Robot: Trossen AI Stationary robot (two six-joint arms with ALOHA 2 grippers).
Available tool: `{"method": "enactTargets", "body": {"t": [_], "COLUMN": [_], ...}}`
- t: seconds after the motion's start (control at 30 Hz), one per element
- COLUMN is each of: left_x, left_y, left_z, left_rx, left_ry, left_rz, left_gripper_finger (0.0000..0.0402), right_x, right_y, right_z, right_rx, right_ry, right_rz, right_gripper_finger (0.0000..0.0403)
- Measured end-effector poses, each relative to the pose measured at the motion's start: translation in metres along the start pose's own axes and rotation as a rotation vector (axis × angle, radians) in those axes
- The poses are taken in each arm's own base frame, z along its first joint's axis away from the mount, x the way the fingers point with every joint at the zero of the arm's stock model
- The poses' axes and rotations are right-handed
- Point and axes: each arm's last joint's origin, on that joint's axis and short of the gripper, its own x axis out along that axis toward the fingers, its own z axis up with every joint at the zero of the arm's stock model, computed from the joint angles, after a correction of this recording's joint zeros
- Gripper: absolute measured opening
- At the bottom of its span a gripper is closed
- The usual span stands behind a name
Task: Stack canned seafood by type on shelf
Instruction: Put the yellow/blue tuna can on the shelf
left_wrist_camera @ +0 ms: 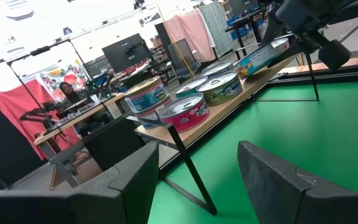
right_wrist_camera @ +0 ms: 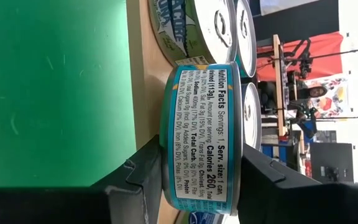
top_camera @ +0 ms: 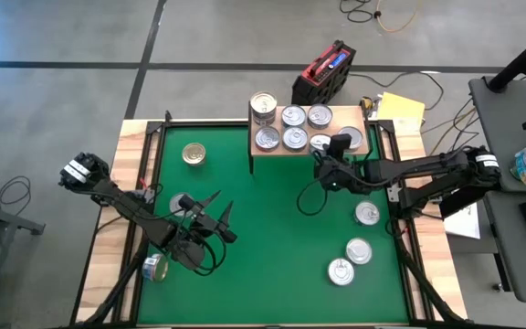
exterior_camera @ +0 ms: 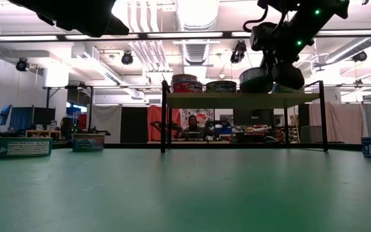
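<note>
Trouble looms if the right claw [right_wrist_camera: 194, 180], clenched on a teal-labelled tin [right_wrist_camera: 201, 137], nudges neighbouring tins [top_camera: 293, 117] off the shelf [top_camera: 261, 157].

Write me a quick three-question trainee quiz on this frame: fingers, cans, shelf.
1. True or false: the left gripper has a can between its fingers.
2. What is the right gripper doing?
A) holding a teal-labelled can at the shelf
B) lifting a gold-topped can off the floor
C) hanging empty over the middle of the mat
3. In the high view, how many loose cans lie on the green mat on the right arm's side?

Key: 1 false, its fingers are open and empty; 2 A; 3 three.
</note>
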Motion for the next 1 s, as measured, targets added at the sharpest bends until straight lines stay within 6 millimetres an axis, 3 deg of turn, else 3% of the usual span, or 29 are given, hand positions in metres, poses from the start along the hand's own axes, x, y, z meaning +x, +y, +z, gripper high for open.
{"method": "enactTargets", "body": {"t": [1.0], "left_x": [0.0000], "left_y": [-0.0002], "left_z": [-0.0001], "left_rx": [0.000], "left_ry": [0.000], "left_rz": [-0.003], "left_gripper_finger": [0.0203], "right_x": [0.0083], "right_y": [-0.0076], "right_z": [-0.0011], "right_rx": [-0.002], "right_ry": [0.003], "right_rz": [-0.004], "right_gripper_finger": [0.0137]}}
